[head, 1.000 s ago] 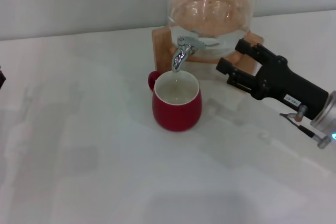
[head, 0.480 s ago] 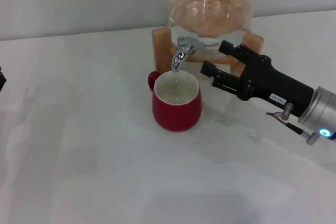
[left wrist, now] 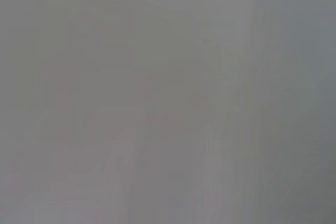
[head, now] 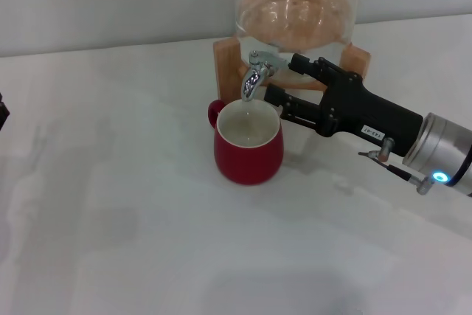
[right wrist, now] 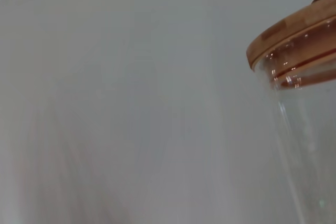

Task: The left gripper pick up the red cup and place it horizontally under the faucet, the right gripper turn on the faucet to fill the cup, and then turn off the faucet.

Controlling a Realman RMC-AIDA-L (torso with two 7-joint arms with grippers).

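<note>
R gripper (head: pixel 283 79), jaws spread wide, has advanced left over the last sec to just beside the faucet (head: pixel 257 75) lever, so shut-off/turn looks imminent; red cup (head: pixel 249 143) sits upright under spout; L gripper barely visible at far-left edge, state unknown.

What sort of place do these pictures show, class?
Probably a lab test bench: a plain white table, a clear glass jar on a wooden stand with a chrome faucet, a squat red cup, and a robot's black right gripper.
</note>
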